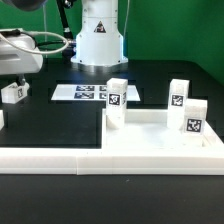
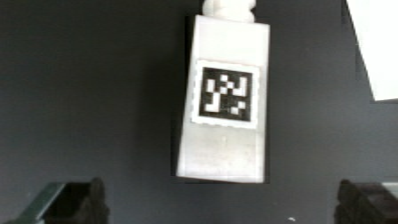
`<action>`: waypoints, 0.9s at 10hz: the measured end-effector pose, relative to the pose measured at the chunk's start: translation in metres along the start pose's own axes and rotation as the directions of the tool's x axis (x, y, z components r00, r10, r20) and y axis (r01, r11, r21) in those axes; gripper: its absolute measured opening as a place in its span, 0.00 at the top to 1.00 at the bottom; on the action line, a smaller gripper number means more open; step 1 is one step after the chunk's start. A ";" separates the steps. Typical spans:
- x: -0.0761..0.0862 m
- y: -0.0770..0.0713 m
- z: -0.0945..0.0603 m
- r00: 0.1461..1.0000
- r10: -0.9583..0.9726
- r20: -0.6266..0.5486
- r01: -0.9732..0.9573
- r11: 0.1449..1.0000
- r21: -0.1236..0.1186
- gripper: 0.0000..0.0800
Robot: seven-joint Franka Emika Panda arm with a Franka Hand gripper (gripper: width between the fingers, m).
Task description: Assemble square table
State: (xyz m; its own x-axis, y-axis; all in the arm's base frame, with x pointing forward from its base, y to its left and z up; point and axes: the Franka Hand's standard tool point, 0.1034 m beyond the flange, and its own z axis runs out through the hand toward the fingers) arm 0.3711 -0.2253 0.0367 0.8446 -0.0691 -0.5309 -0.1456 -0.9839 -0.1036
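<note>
The white square tabletop (image 1: 150, 132) lies at the exterior view's right, tucked into the corner of the white border bars. Three short white legs with tags stand upright on it: one at the back left (image 1: 116, 96), one at the back right (image 1: 178, 97), one at the front right (image 1: 192, 120). A fourth tagged leg (image 1: 14, 92) lies loose on the black table at the exterior view's left. It fills the wrist view (image 2: 228, 95), lying flat with its tag up. My gripper (image 1: 14, 78) (image 2: 222, 205) hovers over it, open and empty. Its dark fingertips (image 2: 71, 203) straddle the leg's end without touching.
The marker board (image 1: 85, 92) lies in front of the robot base (image 1: 98, 35). White border bars form an L, a long one along the front (image 1: 80, 160) and a short wall (image 1: 108, 128). A small white piece (image 1: 2, 118) shows at the left edge.
</note>
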 end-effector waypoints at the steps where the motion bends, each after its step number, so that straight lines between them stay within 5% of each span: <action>1: -0.001 0.000 0.008 1.000 0.004 0.022 -0.005 1.000 0.002 0.19; 3: -0.009 -0.003 0.029 0.991 0.033 0.129 -0.036 0.999 0.023 0.19; 5: -0.016 0.001 0.037 0.964 0.043 0.263 -0.065 0.995 0.074 0.19; 9: -0.012 0.003 0.037 0.967 0.043 0.250 -0.060 0.996 0.061 0.19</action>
State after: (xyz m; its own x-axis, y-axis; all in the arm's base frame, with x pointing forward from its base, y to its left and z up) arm 0.3417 -0.2216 0.0114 0.6817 -0.0678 -0.7285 -0.2274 -0.9660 -0.1228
